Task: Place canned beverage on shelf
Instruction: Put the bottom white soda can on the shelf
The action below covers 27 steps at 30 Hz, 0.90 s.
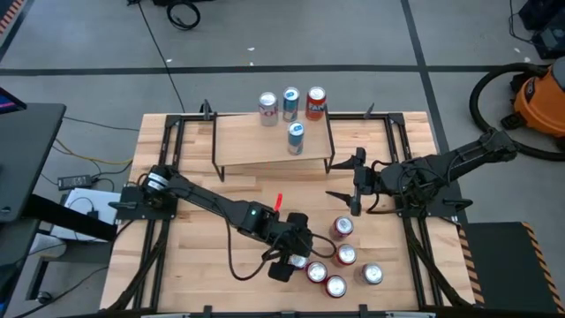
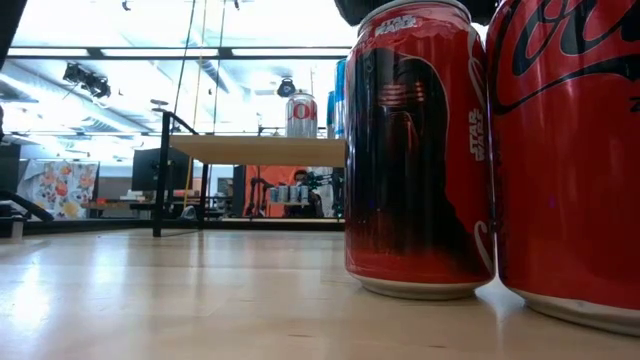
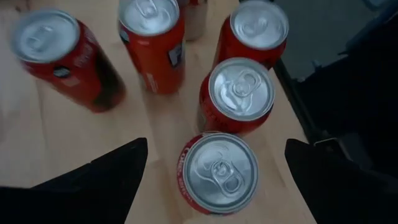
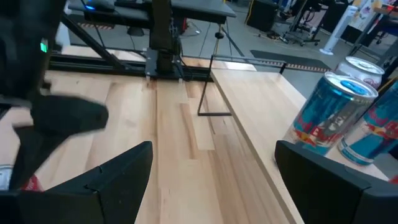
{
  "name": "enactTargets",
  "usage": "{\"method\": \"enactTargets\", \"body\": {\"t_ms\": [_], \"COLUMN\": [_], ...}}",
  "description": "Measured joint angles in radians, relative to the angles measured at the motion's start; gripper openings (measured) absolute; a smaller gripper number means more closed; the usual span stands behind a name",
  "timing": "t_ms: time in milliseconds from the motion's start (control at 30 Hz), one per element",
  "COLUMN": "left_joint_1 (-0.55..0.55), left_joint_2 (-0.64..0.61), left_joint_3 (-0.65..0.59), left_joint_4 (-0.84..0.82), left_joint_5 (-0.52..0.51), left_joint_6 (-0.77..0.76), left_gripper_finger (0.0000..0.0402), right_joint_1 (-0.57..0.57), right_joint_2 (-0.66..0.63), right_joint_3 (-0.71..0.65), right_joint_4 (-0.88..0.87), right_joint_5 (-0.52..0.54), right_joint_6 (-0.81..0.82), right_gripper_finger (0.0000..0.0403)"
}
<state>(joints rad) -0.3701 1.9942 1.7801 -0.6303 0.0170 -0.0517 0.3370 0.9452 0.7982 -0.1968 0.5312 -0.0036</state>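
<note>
Left gripper (image 1: 290,262) spread wide, hovering straight over an upright can (image 3: 219,172); shelf (image 1: 265,146) well apart, up-table. Right gripper (image 1: 355,181) also open, nearer shelf.

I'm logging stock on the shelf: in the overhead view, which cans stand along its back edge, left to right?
White can → blue can → red can. A second blue can stands nearer the front of the shelf, apart from that row.
</note>
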Motion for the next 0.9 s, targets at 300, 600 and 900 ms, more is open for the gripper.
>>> {"method": "enactTargets", "body": {"t_ms": [300, 600, 900], "left_joint_1": [-0.013, -0.027, -0.033], "left_joint_2": [0.04, 0.09, 0.119], "left_joint_3": [0.0, 0.0, 0.0], "left_joint_4": [-0.001, 0.025, -0.009], "left_joint_5": [0.009, -0.007, -0.023], "left_joint_6": [0.04, 0.061, 0.055], "left_gripper_finger": [0.0391, 0.0391, 0.0391], "right_joint_1": [0.0, 0.0, 0.0], "right_joint_2": [0.0, 0.0, 0.0], "right_joint_3": [0.0, 0.0, 0.0], "right_joint_4": [0.003, 0.014, 0.017], "right_joint_5": [0.0, 0.0, 0.0], "right_joint_6": [0.001, 0.002, 0.002], "right_gripper_finger": [0.0349, 0.0349, 0.0349]}}
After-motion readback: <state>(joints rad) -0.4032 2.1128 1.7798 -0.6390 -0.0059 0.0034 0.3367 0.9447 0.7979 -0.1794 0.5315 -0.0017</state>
